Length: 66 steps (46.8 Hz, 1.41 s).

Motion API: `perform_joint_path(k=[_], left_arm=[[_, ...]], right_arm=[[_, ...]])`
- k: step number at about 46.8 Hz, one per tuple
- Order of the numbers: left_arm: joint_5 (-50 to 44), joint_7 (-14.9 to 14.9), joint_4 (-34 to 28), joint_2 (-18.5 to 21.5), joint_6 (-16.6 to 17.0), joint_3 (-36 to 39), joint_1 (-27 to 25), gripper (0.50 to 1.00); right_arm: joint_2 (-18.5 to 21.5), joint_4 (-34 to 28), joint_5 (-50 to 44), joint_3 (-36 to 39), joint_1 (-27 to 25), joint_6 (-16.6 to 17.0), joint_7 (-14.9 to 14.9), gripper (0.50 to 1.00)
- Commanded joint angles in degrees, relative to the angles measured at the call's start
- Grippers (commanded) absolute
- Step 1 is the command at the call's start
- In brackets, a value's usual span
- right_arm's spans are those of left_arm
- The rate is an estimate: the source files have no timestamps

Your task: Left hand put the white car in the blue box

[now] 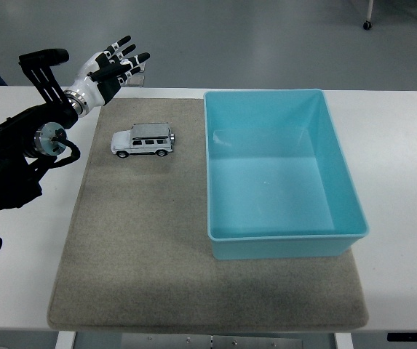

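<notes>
We hold left hand [110, 67] fingers spread wide, empty, beyond small white toy car [143, 140]. Risk: wheels roll on felt mat [143, 247], grasp misses; open blue plastic box [281, 174] empty.

The white car [143, 140] sits alone on the grey mat [143, 240], with bare mat on every side and open air above it. The blue box [277, 171] stands to its right, apart from it; its raised left wall is the only barrier, and its top is open, its inside unoccupied.

A black jointed arm [12, 156] with looping cables carries a white-and-black five-fingered robot hand [110, 67].
</notes>
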Motion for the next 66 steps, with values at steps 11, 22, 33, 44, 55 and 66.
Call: perform_joint_path(k=[11,22,33,44,55,66], left_arm=[[16.59,0.53,-0.17,1.38,-0.88,3.91,-3.31,0.996],[27.5,0.88,-5.97,5.69,-1.23,11.28,-7.17,0.996],[30.14,0.88,-8.34,8.59,-8.08,19.29,-12.45,0.996],[42.08,0.97,-14.31,11.05,-10.55,25.26,-16.14,0.996],[54.91,1.76,-23.46,13.25,-11.43,27.11,-17.81,0.996],[60.55,7.29,-23.9,12.99,-10.81,27.9,-18.25,0.996]], right_arm=[[0.0,0.01,0.0,0.0,0.0,0.0,0.0,0.936],[0.0,0.01,0.0,0.0,0.0,0.0,0.0,0.936],[0.0,0.01,0.0,0.0,0.0,0.0,0.0,0.936],[0.0,0.01,0.0,0.0,0.0,0.0,0.0,0.936],[0.0,0.01,0.0,0.0,0.0,0.0,0.0,0.936],[0.0,0.01,0.0,0.0,0.0,0.0,0.0,0.936]])
